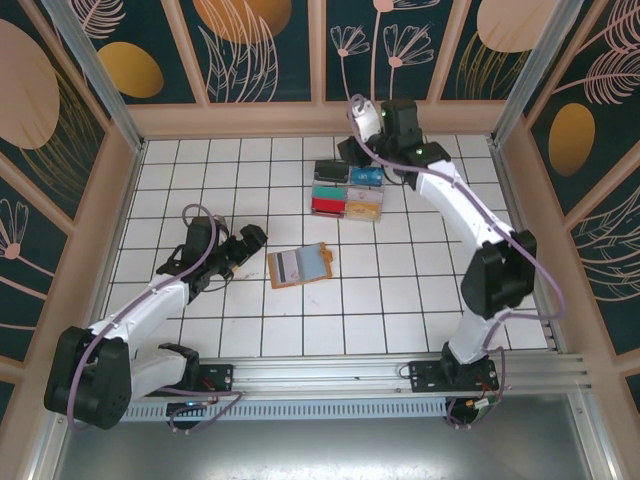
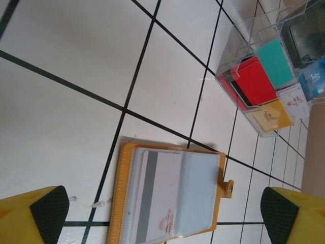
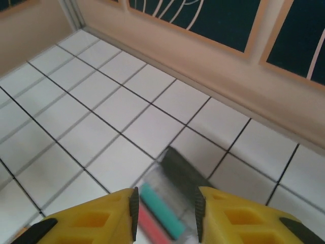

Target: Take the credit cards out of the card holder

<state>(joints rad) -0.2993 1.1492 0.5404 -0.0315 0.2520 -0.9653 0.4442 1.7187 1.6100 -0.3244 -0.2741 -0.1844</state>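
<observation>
Mid-table, open card holder [image 2: 129, 152] pockets a thin, stiff, likely slick credit card [image 2: 152, 198], best pinched at its edge; left gripper [image 1: 248, 240] and right gripper [image 3: 165, 211] gape

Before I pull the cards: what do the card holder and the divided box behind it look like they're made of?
Card holder: the tan-orange cover is probably leather or faux leather, matte, with stitching along the edge and a snap tab. Its inner pockets look like soft translucent plastic; a card shows through. Divided box: clear rigid plastic, likely acrylic, glossy; its contents show through the walls.
</observation>
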